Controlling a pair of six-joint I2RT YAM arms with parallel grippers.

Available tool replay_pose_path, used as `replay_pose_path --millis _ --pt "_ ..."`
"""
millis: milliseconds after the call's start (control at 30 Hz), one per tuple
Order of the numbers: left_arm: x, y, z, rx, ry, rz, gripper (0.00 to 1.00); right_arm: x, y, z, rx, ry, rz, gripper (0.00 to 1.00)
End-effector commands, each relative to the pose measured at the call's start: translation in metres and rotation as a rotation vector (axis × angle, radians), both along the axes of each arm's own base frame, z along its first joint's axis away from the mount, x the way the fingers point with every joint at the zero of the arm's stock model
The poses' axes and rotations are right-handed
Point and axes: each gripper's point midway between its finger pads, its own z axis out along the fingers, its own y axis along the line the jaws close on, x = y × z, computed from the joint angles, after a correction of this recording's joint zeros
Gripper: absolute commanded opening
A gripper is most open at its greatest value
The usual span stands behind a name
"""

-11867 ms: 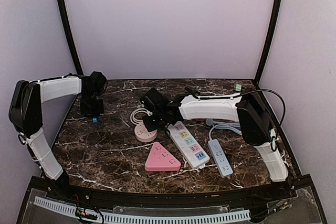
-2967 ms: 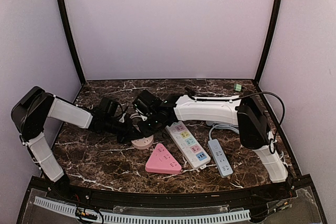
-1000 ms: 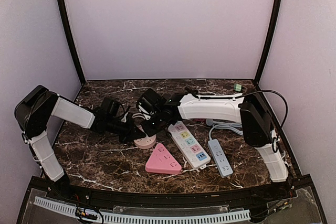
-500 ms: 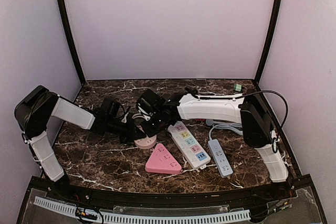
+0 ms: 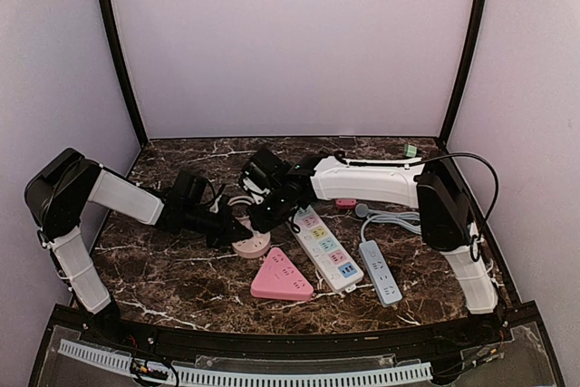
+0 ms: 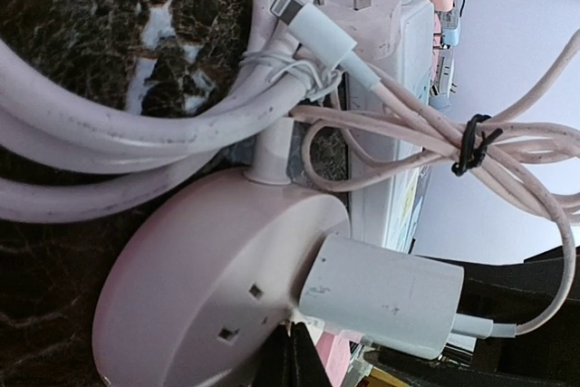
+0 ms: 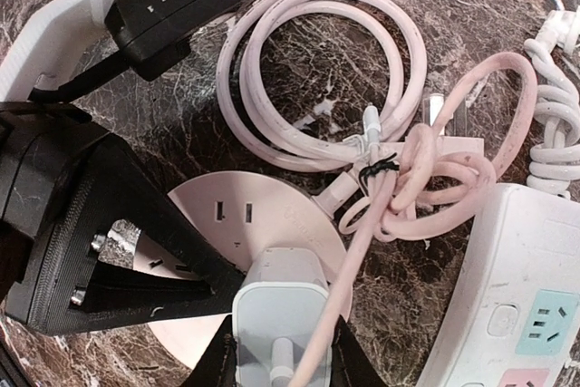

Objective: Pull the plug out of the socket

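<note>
R fingers (image 7: 221, 369) pinch boxy white plug (image 7: 276, 307), prob. seated, round pink socket (image 7: 258, 219)

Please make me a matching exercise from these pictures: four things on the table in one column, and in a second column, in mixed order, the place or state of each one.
Column one:
1. white plug
2. round pink socket
3. triangular pink socket
4. grey power strip

Column two:
A. rightmost of the sockets
B. gripped by the right hand
C. lies untouched, on the near side of the round one
D. the shut left hand rests its tip on it

Pairs: 1-B, 2-D, 3-C, 4-A
</note>
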Motion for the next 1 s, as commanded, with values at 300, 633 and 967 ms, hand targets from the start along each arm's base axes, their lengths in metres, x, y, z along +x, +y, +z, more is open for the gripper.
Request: replay_pose_path --millis 300,633,967 --pt "-0.084 0.091 -0.108 0.469 0.383 0.115 0.0 -0.013 0.033 0.151 0.23 -0.27 0.049 0.0" --pt "-0.076 0.084 -0.1 0.448 0.357 0.103 0.0 0.012 0.022 0.151 0.281 -0.207 0.022 0.0" --pt "-0.014 0.026 -0.012 0.243 0.097 -0.015 0.0 0.102 -0.011 0.144 0.451 -0.116 -0.015 0.0"
